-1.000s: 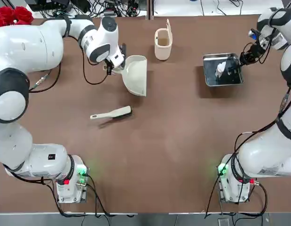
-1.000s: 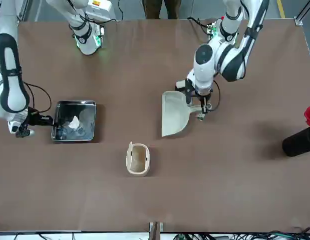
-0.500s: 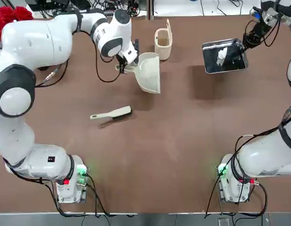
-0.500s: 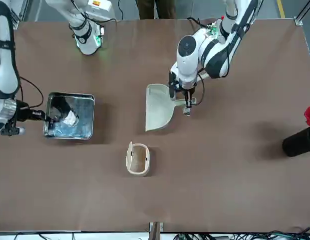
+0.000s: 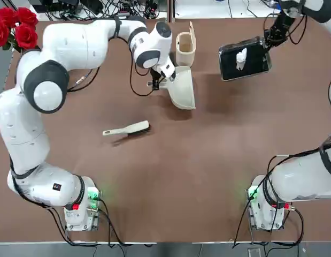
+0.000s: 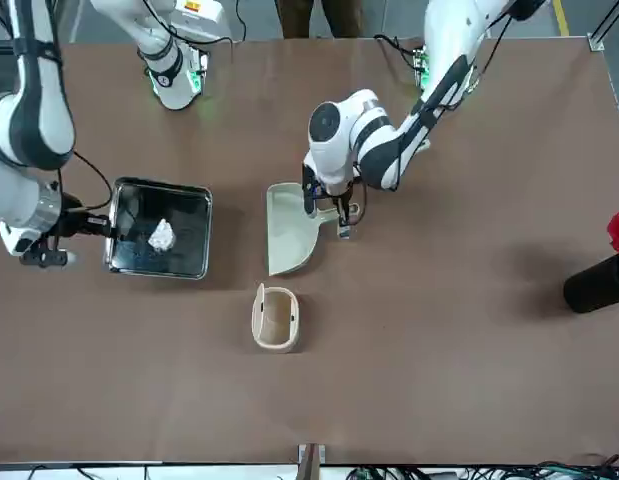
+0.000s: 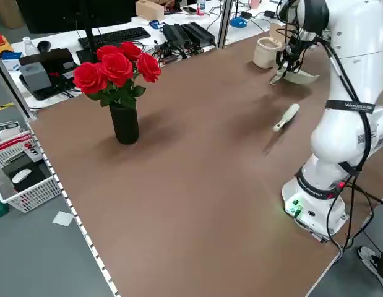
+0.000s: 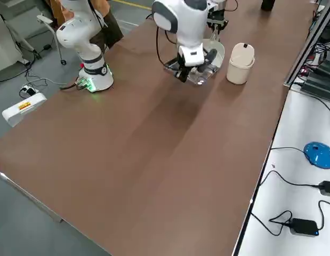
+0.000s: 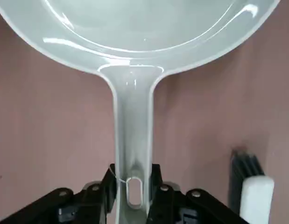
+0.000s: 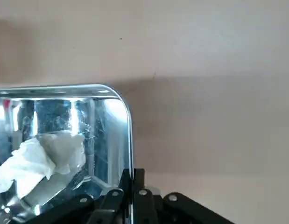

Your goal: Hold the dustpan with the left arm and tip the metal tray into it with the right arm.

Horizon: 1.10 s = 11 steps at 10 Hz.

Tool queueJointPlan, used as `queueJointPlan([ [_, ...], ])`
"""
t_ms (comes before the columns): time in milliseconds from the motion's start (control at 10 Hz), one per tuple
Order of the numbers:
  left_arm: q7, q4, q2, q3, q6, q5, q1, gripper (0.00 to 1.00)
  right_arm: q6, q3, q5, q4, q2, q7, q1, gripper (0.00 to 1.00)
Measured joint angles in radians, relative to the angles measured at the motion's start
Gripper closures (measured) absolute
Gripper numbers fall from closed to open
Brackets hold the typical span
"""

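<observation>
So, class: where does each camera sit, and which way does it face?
Top: overhead, looking down; both white arms, cream plastic dustpan.
Front: across the table, facing the robot; both arms.
Left side: raised, looking diagonally down; left arm.
Right side: likewise; both arms.
Left wrist: on the left arm, facing its fingers and the dustpan.
Right wrist: on the right arm, facing its fingers and shiny square metal tray.
Top and front share dustpan and tray.

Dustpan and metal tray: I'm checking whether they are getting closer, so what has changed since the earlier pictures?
The dustpan, held by the left gripper, moved right; the tray, held by the right gripper, moved left and now tilts. The brush and cream holder stayed put.
</observation>
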Motion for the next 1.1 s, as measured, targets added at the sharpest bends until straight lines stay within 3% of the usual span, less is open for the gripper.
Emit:
queueJointPlan([
  [100, -0.012, 0.024, 0.025, 0.001, -0.008, 0.012, -0.016, 0.67, -0.008, 0.065, -0.031, 0.002, -0.015, 0.096, 0.002, 0.95],
  [300, -0.032, 0.035, 0.043, 0.005, -0.015, 0.032, -0.037, 0.67, -0.023, 0.154, -0.060, 0.006, -0.030, 0.218, 0.008, 0.95],
  [700, -0.071, 0.036, 0.072, 0.012, -0.017, 0.069, -0.070, 0.67, -0.058, 0.297, -0.163, 0.027, -0.031, 0.397, 0.011, 0.95],
  [1100, -0.075, 0.038, 0.077, 0.013, -0.017, 0.072, -0.078, 0.67, -0.096, 0.408, -0.239, 0.035, -0.031, 0.530, 0.015, 0.95],
])
